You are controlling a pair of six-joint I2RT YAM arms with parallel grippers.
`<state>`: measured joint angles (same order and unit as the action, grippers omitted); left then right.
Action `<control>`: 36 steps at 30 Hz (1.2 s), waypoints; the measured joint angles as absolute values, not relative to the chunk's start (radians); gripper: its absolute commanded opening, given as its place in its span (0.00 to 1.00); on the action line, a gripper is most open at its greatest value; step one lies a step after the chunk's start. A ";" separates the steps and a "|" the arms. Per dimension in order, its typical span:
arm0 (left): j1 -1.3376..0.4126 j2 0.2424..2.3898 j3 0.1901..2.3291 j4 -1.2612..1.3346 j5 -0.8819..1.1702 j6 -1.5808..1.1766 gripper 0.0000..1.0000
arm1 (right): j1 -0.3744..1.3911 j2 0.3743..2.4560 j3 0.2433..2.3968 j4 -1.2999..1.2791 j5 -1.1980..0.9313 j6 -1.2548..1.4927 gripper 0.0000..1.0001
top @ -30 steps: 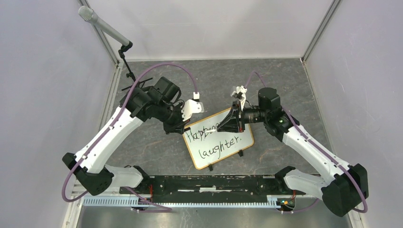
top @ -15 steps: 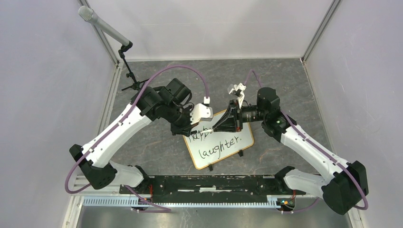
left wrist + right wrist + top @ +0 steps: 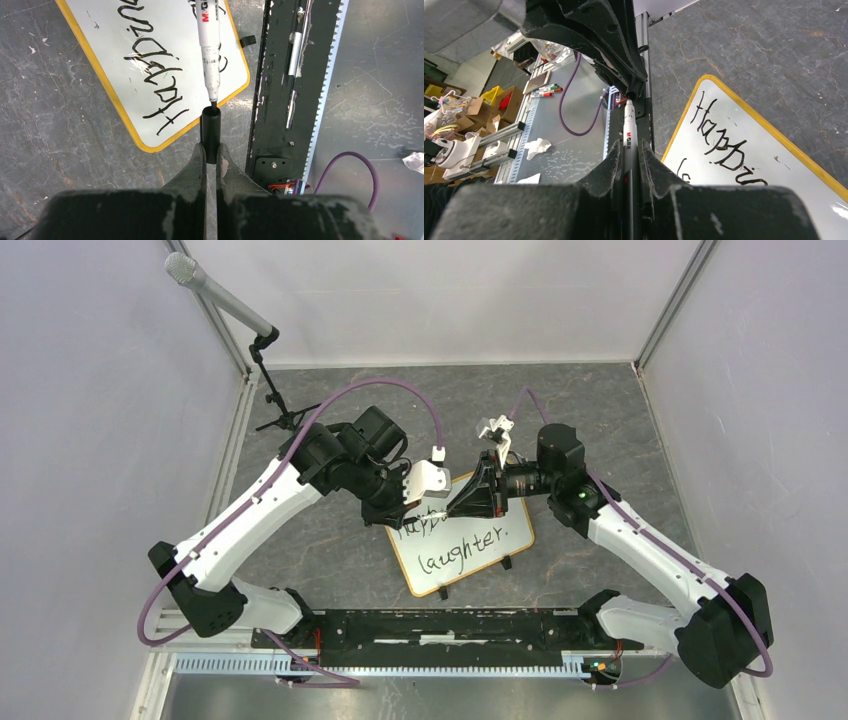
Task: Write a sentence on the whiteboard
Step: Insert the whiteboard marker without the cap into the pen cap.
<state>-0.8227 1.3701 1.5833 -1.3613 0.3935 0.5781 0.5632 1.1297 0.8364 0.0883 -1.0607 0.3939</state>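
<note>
The whiteboard (image 3: 500, 512) lies tilted on the grey table. The sentence (image 3: 462, 548) shows "laughter." below, and the upper line is partly hidden by the grippers. The left wrist view shows "Happin" on the whiteboard (image 3: 165, 30). My left gripper (image 3: 437, 508) is shut on a black marker cap (image 3: 210, 132). My right gripper (image 3: 468, 504) is shut on a white marker (image 3: 629, 135). The marker (image 3: 207, 45) points at the cap, its tip right at the cap's open mouth, above the board's upper left part.
A microphone on a stand (image 3: 225, 300) is at the back left. A black rail (image 3: 440, 625) runs along the near edge. Enclosure walls stand on three sides. A crumpled tissue (image 3: 538, 146) lies beyond the rail.
My left arm has swung right and brought the cap up to the marker tip. My right gripper has shifted a little left with the marker. The board has not moved.
</note>
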 measured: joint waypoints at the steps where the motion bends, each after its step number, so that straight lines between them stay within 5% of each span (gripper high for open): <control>1: -0.823 1.370 1.583 -1.362 0.393 0.578 0.03 | 0.563 1.131 0.837 0.086 -1.059 0.390 0.00; 36: -0.849 1.416 1.637 -1.374 0.369 0.578 0.02 | 0.587 1.144 0.843 0.024 -1.019 0.334 0.00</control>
<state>-0.8494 1.4158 1.6367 -1.3739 0.3695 0.5777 0.5873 1.1442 0.8433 0.0242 -1.0187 0.3336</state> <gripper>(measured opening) 0.061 0.159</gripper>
